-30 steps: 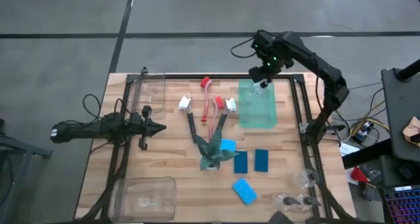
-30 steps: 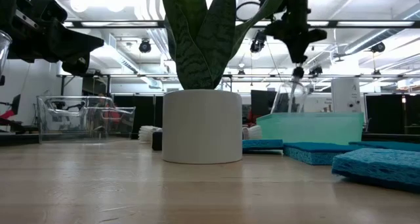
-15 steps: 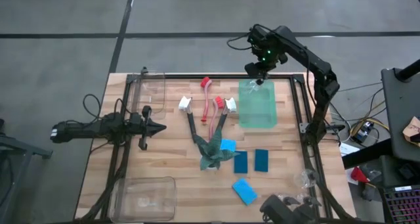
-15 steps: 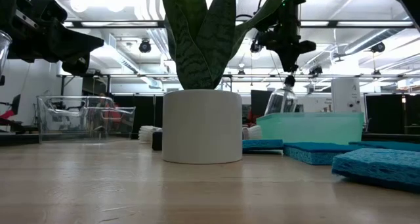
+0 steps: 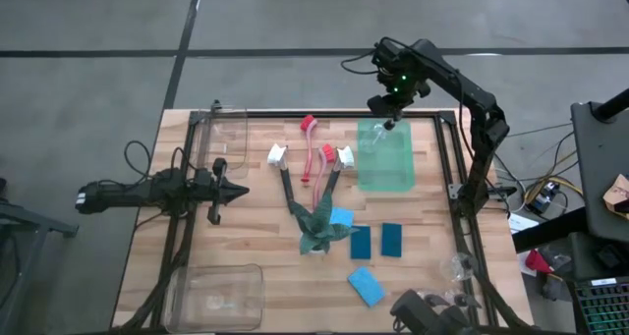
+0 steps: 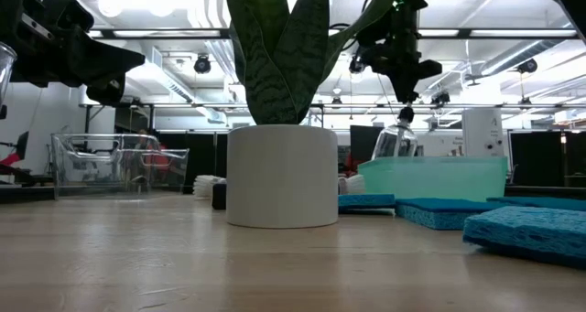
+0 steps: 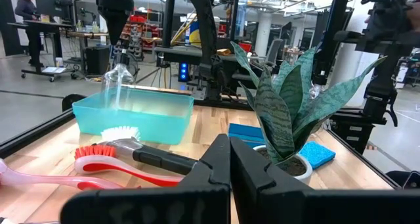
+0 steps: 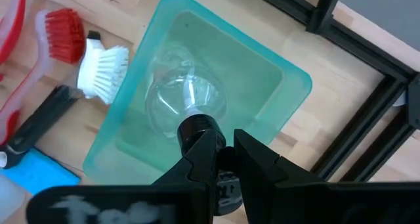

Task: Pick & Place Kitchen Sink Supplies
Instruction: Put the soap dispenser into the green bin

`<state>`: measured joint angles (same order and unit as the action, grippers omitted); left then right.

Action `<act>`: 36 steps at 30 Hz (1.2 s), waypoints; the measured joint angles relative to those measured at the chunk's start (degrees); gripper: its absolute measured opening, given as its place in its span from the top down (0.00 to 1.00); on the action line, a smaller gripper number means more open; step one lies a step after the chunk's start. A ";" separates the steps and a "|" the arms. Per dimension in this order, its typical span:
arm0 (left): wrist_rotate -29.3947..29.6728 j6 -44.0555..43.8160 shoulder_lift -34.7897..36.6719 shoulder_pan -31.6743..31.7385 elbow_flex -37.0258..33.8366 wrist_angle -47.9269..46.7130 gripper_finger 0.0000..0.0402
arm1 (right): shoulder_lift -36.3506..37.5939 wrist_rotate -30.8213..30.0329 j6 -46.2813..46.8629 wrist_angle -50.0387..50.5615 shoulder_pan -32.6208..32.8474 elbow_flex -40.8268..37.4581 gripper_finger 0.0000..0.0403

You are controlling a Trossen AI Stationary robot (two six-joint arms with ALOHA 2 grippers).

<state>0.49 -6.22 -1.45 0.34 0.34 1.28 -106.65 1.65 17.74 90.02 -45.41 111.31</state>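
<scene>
My right gripper (image 5: 390,112) hangs over the far end of the teal bin (image 5: 385,168), shut on a small clear bottle (image 8: 187,92) with a black cap. In the low view the bottle (image 6: 396,143) hangs tilted, its base about level with the bin's rim (image 6: 430,161). Two white-headed brushes (image 5: 277,156) (image 5: 345,157) and two red ones (image 5: 308,125) (image 5: 326,153) lie on the table left of the bin. Several blue sponges (image 5: 360,242) (image 5: 391,239) (image 5: 366,286) lie nearer the front. My left gripper (image 5: 236,190) waits shut at the table's left. My right gripper pinches the bottle's black cap (image 8: 197,129) between its two fingers. The fingers (image 6: 403,106) come from above and point down. The bottle hangs below them, tilted, over the inside of the bin. Its base is hidden behind the bin's wall in the low view.
A potted spiky plant (image 5: 316,227) stands mid-table among the brush handles and sponges. Clear containers sit at the far left (image 5: 228,129) and near left (image 5: 216,296). Two more clear bottles (image 5: 460,266) (image 5: 432,301) lie at the near right corner.
My right gripper has carried the bottle a little toward the table's left edge and slightly down over the bin, then stopped. The bottle, already tilted a second ago, now hangs lower, near the bin's rim.
</scene>
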 joint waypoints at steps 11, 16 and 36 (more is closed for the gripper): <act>0.01 0.00 0.00 0.01 0.00 0.00 1.00 | 0.00 2.69 0.54 -0.17 0.01 -0.04 0.83; 0.02 -0.02 0.00 0.00 0.00 0.00 1.00 | 0.02 3.58 0.68 -0.91 0.04 1.02 0.78; 0.00 0.00 0.01 0.00 0.00 0.00 1.00 | 0.07 3.25 -0.26 -3.19 -0.04 6.78 0.68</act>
<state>0.49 -6.22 -1.44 0.34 0.34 1.28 -106.59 4.90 17.47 86.83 -45.45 118.09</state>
